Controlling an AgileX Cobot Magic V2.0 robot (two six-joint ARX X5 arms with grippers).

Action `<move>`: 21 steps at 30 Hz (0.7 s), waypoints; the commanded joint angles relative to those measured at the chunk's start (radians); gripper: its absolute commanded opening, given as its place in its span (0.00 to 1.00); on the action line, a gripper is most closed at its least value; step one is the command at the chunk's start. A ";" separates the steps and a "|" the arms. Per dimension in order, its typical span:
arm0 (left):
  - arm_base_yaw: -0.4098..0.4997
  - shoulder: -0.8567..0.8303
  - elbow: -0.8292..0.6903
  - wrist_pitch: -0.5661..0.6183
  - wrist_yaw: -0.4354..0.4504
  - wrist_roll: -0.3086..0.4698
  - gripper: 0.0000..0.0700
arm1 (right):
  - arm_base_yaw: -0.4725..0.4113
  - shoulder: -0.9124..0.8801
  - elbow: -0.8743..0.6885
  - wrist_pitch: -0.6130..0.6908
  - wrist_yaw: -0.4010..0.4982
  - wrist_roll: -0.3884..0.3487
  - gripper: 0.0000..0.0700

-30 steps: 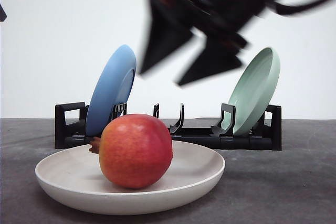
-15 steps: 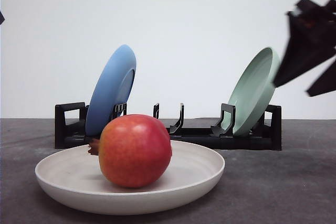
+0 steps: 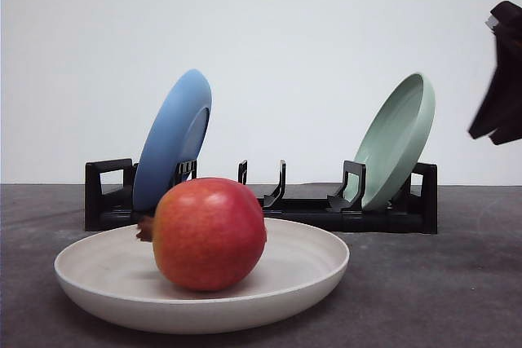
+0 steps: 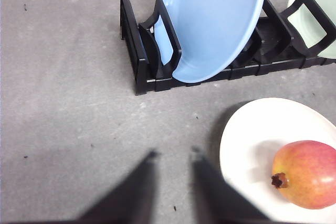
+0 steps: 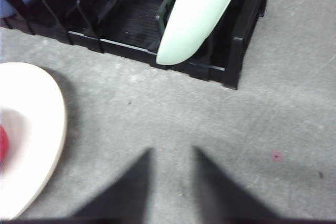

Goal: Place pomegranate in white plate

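The pomegranate (image 3: 210, 234) lies on its side in the white plate (image 3: 326, 270) on the grey table, crown pointing left. In the left wrist view the pomegranate (image 4: 307, 174) rests in the plate (image 4: 252, 140), off to one side of my left gripper (image 4: 173, 154), which is open and holds nothing over bare table. My right gripper (image 3: 493, 124) hangs high at the right edge of the front view, well clear of the fruit. Seen from the right wrist, the gripper (image 5: 171, 150) is open and holds nothing, with the plate's rim (image 5: 52, 124) and a red sliver of pomegranate (image 5: 2, 145) at the side.
Behind the plate stands a black dish rack (image 3: 310, 209). A blue plate (image 3: 173, 140) leans in its left slots and a pale green plate (image 3: 397, 140) in its right slots. Grey table surface (image 3: 432, 291) stretches to the right of the white plate.
My right gripper has swung from above the plate's far side out to the right edge of the front view. The pomegranate and the white plate have stayed put.
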 commanded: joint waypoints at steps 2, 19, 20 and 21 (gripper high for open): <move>-0.002 -0.002 0.005 -0.008 0.001 -0.011 0.03 | 0.003 0.007 0.002 0.010 0.003 -0.009 0.03; 0.003 -0.019 -0.033 0.031 0.001 -0.010 0.03 | 0.003 0.006 0.002 0.015 0.003 -0.010 0.03; 0.006 -0.030 -0.061 0.064 0.001 -0.010 0.03 | 0.003 0.006 0.002 0.015 0.003 -0.010 0.03; 0.010 -0.045 -0.099 0.112 0.001 -0.010 0.03 | 0.003 0.006 0.002 0.015 0.003 -0.010 0.03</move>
